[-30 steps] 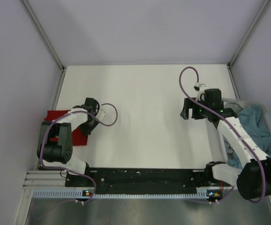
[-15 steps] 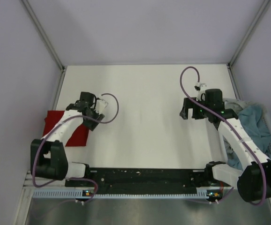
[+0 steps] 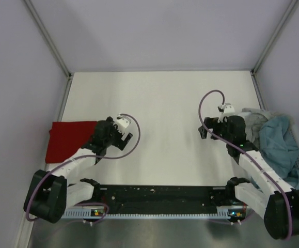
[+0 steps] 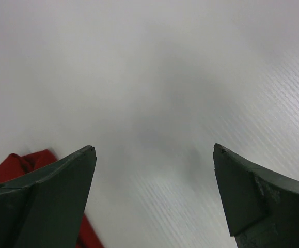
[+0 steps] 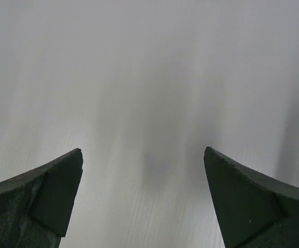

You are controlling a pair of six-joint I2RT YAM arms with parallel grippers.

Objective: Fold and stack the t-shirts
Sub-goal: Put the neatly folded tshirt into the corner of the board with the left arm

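- A solid deep red t-shirt [image 3: 69, 140], soft plain cloth, lies folded into a flat, roughly rectangular packet at the left edge of the white bench [image 3: 159, 103], about midway between the near and far edges.
- In the left wrist view a small part of this red cloth [image 4: 22, 161] shows low on the left, behind one finger.
- The left gripper [image 3: 105, 139] hangs over the bench just beside the inner side of the red t-shirt. Its two dark fingers [image 4: 51, 199] stand spread wide, with only bare white surface between them, so it holds nothing.
- The right gripper [image 3: 207, 132] is over the right half of the bench, pointing toward the middle. Its dark fingers [image 5: 245, 204] are likewise spread wide, and nothing but bare bench shows between them.
- A teal-blue t-shirt [image 3: 278, 147] lies crumpled and unfolded at the right edge of the bench, beside the right arm.
- A light grey t-shirt [image 3: 252, 118], also rumpled, lies touching the teal-blue one on its far, inner side and is partly under it. The two make one loose heap.
- A pale perforated strip [image 3: 297, 150] shows along the outer side of that heap at the bench's right edge. Whether it is the wall of a basket holding the two shirts cannot be told.
- The red t-shirt is well apart from the other two, with the width of the bench between them, and no shirt lies on it.
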